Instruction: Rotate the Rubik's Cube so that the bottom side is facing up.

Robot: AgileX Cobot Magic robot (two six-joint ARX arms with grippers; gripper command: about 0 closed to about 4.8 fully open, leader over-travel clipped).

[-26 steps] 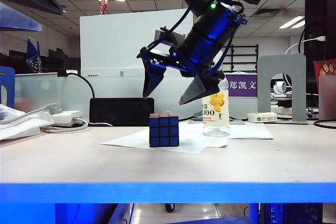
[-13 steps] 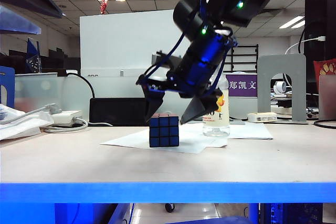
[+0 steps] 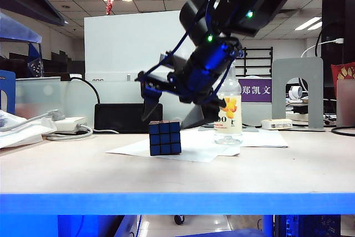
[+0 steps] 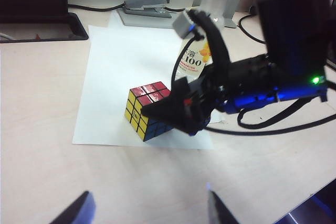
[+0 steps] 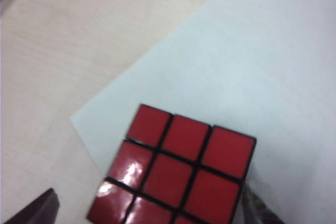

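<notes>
Right gripper point(image 3: 169, 112) low over Rubik's Cube point(image 3: 165, 137), jaws spread wide, one finger either side of cube, nothing clamped. Cube directly beneath claw, on paper sheet point(image 3: 199, 147), red face up, blue toward exterior camera. Bottle point(image 3: 228, 112) just behind claw. Judgement: centre fingers on opposite side faces, square to cube, before closing; skewed grip risks pushing it. Left gripper point(image 4: 147, 211) well back from cube, fingers apart, empty.

Pale wood-look table point(image 3: 66, 170), blue front edge. White paper sheet point(image 3: 194, 149) lies flat mid-table; clear bottle point(image 3: 228, 116) stands upright at sheet's far corner. Stapler point(image 4: 145, 4), black tray point(image 3: 128, 117), white cables point(image 3: 69, 131) further back
</notes>
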